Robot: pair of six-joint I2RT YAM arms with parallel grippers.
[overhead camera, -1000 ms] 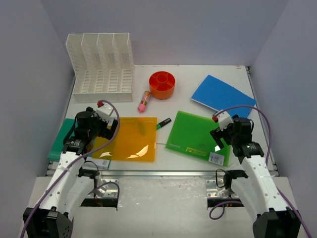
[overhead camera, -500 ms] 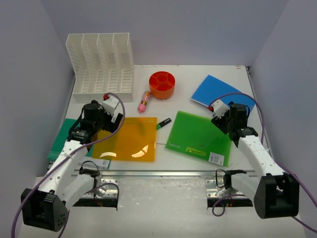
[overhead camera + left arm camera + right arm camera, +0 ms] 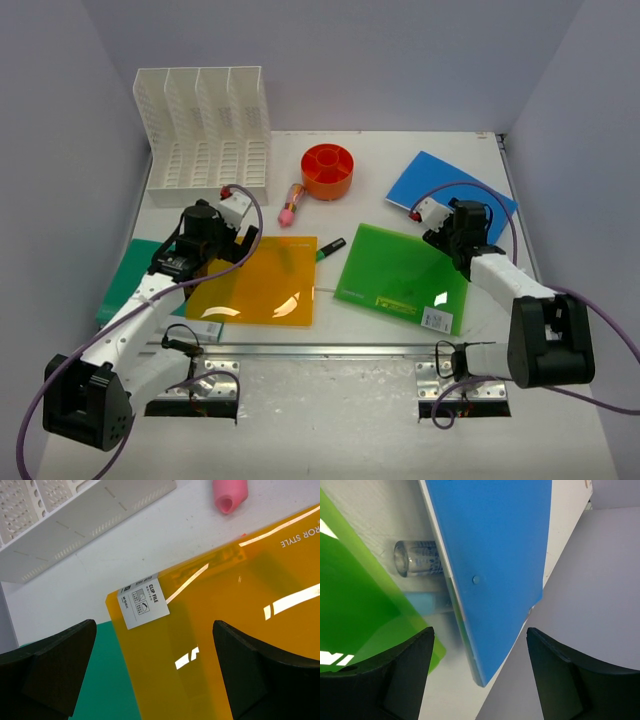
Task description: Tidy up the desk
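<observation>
The desk [image 3: 370, 195], a large white rectangular tabletop with a metal rail along its front edge, extends ahead of both arm bases and carries all loose items.

The right gripper [image 3: 479, 634] stands with its jaws apart and nothing clamped. The near corner of the flat blue plastic folder [image 3: 495, 555] appears between the two fingers, close to the middle of the gap. The fingertips sit above the sheet.

In the right wrist view the folder's white-edged long side runs straight away from the claw. That edge covers one end of a small clear cylinder [image 3: 415, 557], which lies beside the translucent green plastic folder [image 3: 355, 605].

The blue folder sits at the right rear of the desk, so the right arm is the nearer one. Judgement: a grasp here calls for the jaws to meet across the sheet's thickness at that corner.

The left gripper [image 3: 154, 625] is fully spread and empty. It is over the labelled corner of the translucent orange clip file [image 3: 225, 630], which overlaps a dark green flat folder [image 3: 105, 680].
</observation>
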